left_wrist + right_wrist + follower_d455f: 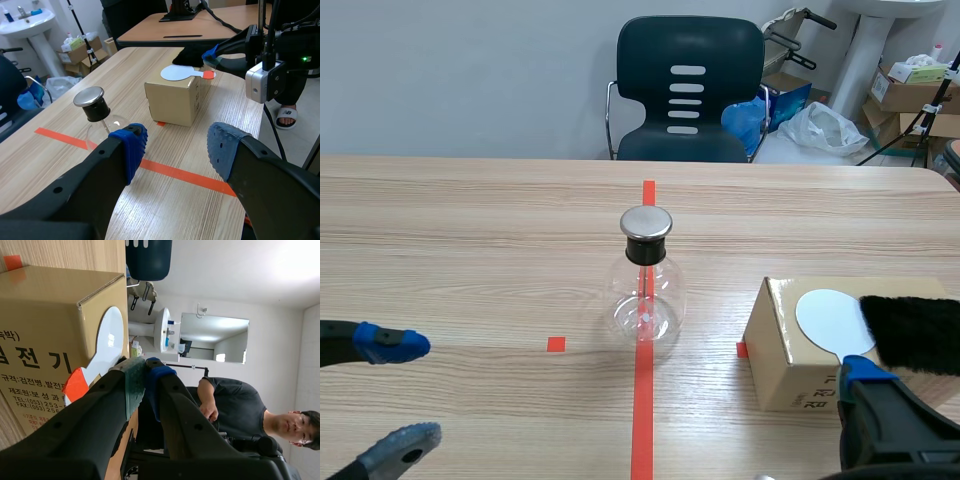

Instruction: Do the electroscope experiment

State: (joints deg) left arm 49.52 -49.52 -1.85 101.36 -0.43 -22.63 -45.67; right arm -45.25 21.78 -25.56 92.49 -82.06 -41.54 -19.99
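The electroscope, a clear glass flask point(645, 295) with a metal cap point(647, 222), stands mid-table on the red tape line. To its right is a cardboard box point(782, 350), and on top of it lie a white round paddle point(832, 320) with an orange-red handle point(208, 74) and a black fur cloth point(915, 330). My right gripper point(145, 365) is shut with nothing between its pads, its tips just above the paddle handle at the box's near edge. My left gripper point(175, 145) hangs open at the table's left, pointing toward the flask point(102, 120) and apart from it.
A dark chair point(688, 90) stands behind the table's far edge. Boxes and bags lie on the floor at the back right. A person in a dark shirt point(235, 410) is in the room's background in the right wrist view.
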